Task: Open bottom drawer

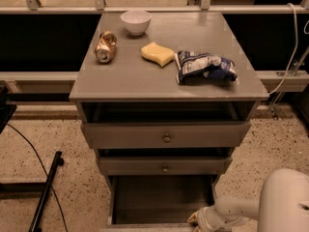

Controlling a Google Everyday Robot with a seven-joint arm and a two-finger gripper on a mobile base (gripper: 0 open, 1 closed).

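Observation:
The grey cabinet has three drawers. The bottom drawer is pulled out toward me, and its bare floor shows; its front panel is at the lower frame edge and its knob is out of view. My gripper is at the drawer's front right corner, at the end of my white arm, which comes in from the lower right. The top drawer and the middle drawer are each out a little, with their round knobs showing.
On the cabinet top are a white bowl, a crushed can, a yellow sponge and a blue-white snack bag. A black stand leg and a cable lie on the speckled floor at the left. A rail runs behind.

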